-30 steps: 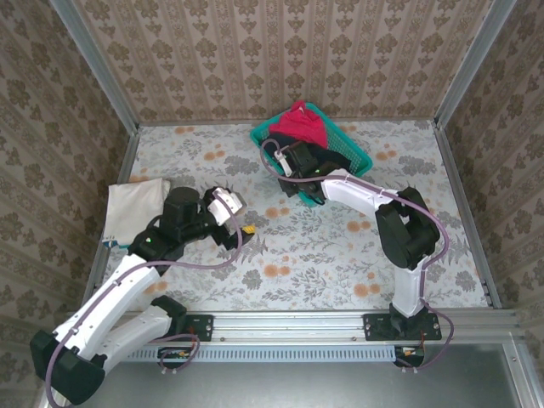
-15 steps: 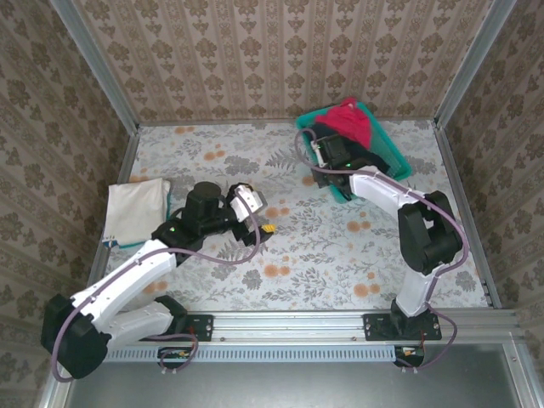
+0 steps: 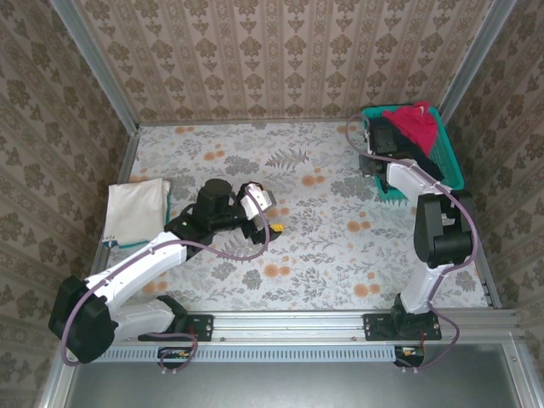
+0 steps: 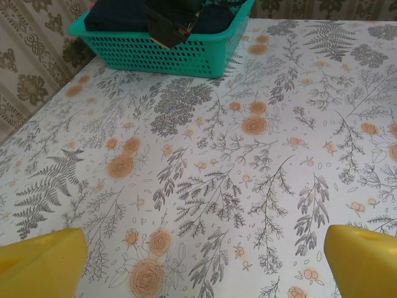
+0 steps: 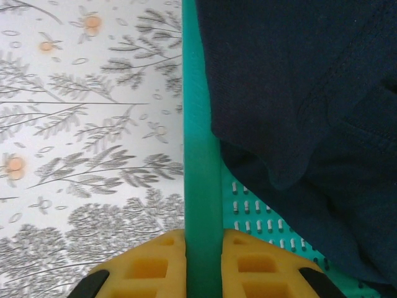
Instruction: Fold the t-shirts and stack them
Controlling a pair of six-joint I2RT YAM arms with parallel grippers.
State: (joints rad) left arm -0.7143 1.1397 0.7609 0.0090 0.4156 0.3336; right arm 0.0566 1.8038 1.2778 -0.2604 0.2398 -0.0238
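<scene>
The right fingers [image 5: 146, 264] pinched the teal basket [image 5: 200, 155] rim; the navy shirt [image 5: 298, 93] lay just beyond them, under the red shirt [image 3: 414, 121]. The left fingers [image 4: 43, 261] hovered spread and empty, with the cream shirt [image 3: 136, 209] well behind them. It looked folded; two apparently awaited folding.

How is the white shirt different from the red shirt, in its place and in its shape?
Place: the white shirt lies on the table near its left edge, while the red shirt sits in the basket at the far right corner.
Shape: the white shirt is a flat, neat rectangle, while the red shirt is a crumpled heap.
Both are plain cloth with no print.
</scene>
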